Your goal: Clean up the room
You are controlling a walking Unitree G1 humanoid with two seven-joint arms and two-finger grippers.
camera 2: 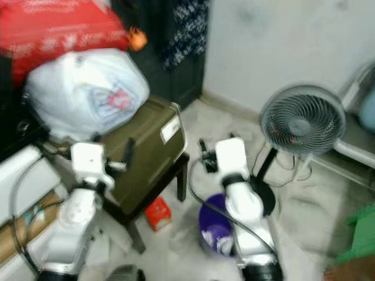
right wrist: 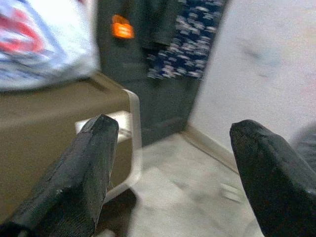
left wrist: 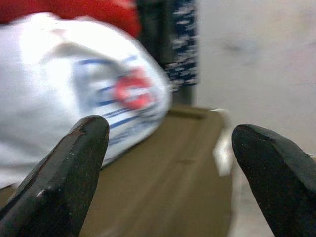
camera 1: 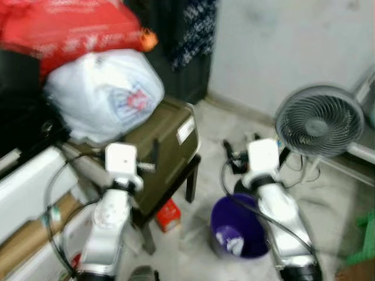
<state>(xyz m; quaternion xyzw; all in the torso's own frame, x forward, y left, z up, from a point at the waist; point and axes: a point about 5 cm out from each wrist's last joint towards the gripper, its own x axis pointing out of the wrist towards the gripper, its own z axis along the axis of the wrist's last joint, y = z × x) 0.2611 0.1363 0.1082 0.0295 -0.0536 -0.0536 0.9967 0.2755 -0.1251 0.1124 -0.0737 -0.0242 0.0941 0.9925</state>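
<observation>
**Approach phase, nothing picked up yet — both grippers empty and spread**

Likely task thing: the small red carton (camera 1: 168,215) lying on the floor under the edge of the dark stool (camera 1: 192,175), just beside the purple bin (camera 1: 239,234). That bin sits low between the two arms, with something pale inside it; too blurred to say what. My guess is the carton goes in the bin, since they're so close.

Left gripper (left wrist: 168,173): fingers apart, holding nothing, raised in front of the olive storage box (camera 1: 166,146) that rests on the stool. Right gripper (right wrist: 170,173): fingers also apart, empty, held over the floor above the bin, pointing toward the box corner and the wall.

On the box: a white plastic bag (camera 1: 104,93) with a red-blue print, and a red bag (camera 1: 70,29) piled above it. A dark patterned garment (camera 1: 196,29) hangs behind. A floor fan (camera 1: 319,122) stands to the right, cable trailing on the floor.

To do this step well:
- frames are blurred, so settle the body before reaching
- bend low; the carton is well below both grippers
- right arm looks the better pick, nearer bin and carton
- approach from the open floor side, avoid the stool leg
- keep clear of the fan cable
</observation>
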